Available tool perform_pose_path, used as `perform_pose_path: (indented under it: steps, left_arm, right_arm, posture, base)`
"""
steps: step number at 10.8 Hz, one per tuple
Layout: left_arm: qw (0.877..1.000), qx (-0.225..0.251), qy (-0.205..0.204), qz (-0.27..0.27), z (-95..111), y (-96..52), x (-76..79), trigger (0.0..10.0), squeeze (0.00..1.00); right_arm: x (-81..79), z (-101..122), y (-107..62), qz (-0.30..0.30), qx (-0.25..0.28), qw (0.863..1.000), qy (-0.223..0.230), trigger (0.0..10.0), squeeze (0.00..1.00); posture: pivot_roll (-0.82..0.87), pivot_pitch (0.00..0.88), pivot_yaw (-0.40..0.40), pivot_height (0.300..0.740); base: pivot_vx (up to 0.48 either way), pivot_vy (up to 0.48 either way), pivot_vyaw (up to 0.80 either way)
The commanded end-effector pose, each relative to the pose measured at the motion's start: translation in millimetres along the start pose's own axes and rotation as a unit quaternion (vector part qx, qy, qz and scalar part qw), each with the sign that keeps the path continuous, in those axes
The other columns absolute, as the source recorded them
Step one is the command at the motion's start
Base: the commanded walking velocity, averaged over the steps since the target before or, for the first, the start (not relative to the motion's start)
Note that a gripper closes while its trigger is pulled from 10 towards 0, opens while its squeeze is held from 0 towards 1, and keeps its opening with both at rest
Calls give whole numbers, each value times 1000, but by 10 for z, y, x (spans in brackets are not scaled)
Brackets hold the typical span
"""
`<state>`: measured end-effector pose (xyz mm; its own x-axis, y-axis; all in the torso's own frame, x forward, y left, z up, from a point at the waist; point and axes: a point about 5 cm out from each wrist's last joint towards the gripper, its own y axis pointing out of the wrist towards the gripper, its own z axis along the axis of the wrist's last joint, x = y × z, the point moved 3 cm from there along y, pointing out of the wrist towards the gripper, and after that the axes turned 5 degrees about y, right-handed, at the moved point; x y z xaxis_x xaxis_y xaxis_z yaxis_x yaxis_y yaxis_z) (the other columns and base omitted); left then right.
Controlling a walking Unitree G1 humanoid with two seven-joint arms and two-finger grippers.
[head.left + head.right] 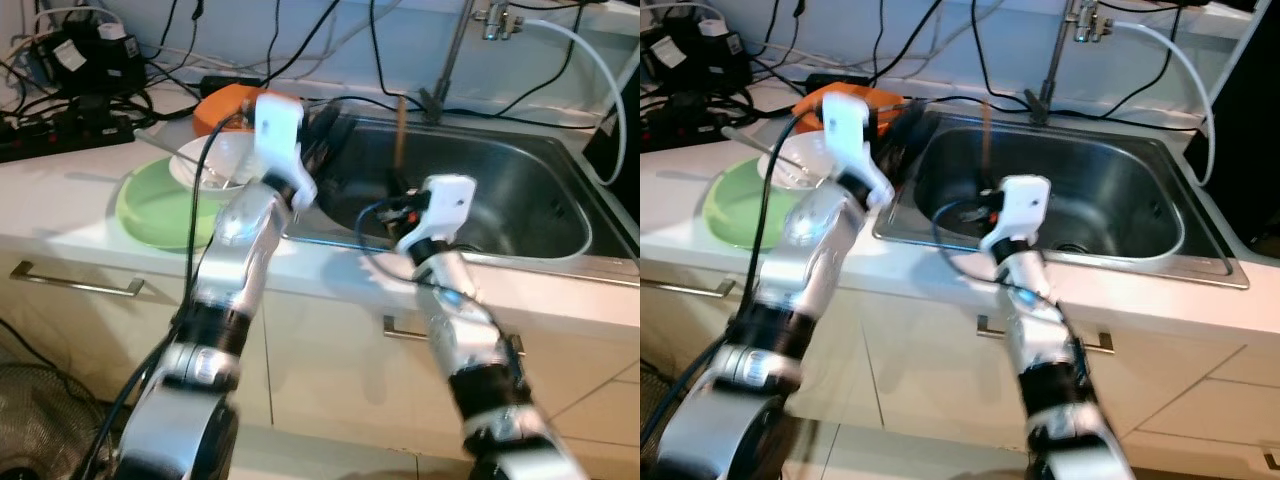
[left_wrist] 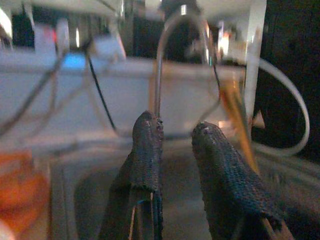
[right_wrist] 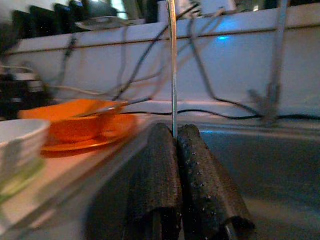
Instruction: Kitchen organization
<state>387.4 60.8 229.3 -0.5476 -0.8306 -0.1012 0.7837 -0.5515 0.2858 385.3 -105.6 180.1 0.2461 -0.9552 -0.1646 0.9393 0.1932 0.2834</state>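
My right gripper [image 1: 398, 188] hangs over the steel sink [image 1: 520, 215] and is shut on a thin brown stick [image 1: 400, 130] that stands upright from its fingertips. In the right wrist view the stick [image 3: 173, 70] rises straight from between the pressed fingers [image 3: 157, 165]. My left gripper [image 1: 325, 140] sits above the sink's left rim, open and holding nothing. The left wrist view shows a gap between its fingers [image 2: 147, 150], with the stick [image 2: 235, 115] off to one side. On the counter to the left a white bowl [image 1: 205, 160] with a utensil in it rests on a green plate [image 1: 150, 215].
An orange bowl on an orange plate [image 1: 225, 105] stands behind the white bowl. The faucet [image 1: 450, 60] and a white hose [image 1: 610, 90] rise behind the sink. Power strips and tangled black cables [image 1: 70, 90] fill the counter's back left. Cabinet drawer handles [image 1: 75, 285] lie below.
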Motion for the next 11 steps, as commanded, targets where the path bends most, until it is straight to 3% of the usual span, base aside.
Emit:
perform_pose_path:
  steps: [1,3,5,7,11]
  left_arm:
    - [1000,-13,10,-18,-41,-17,79,10000,0]
    - [998,-49,9,-27,-287,-191,162,10000,0]
    - [996,-78,1,-33,-442,-320,214,10000,0]
    - [994,-104,12,-43,-540,-451,240,10000,0]
    - [987,-149,17,-60,-651,-674,264,10000,0]
  right_arm:
    - [83,61,45,-17,10,1000,-8,10000,0]
    - [314,83,142,-49,0,998,-33,10000,0]
    - [420,44,226,-59,-25,997,-46,10000,0]
    - [445,-17,283,-67,-52,995,-48,10000,0]
    - [294,-253,281,-54,-107,992,-43,10000,0]
  posture:
    - [208,0,-38,740]
    - [215,0,-44,740]
    - [220,0,-48,740]
    - [234,0,-53,740]
    - [270,0,-66,740]
  base:
    - [0,0,0]
    - [0,0,0]
    - [0,0,0]
    - [0,0,0]
    - [0,0,0]
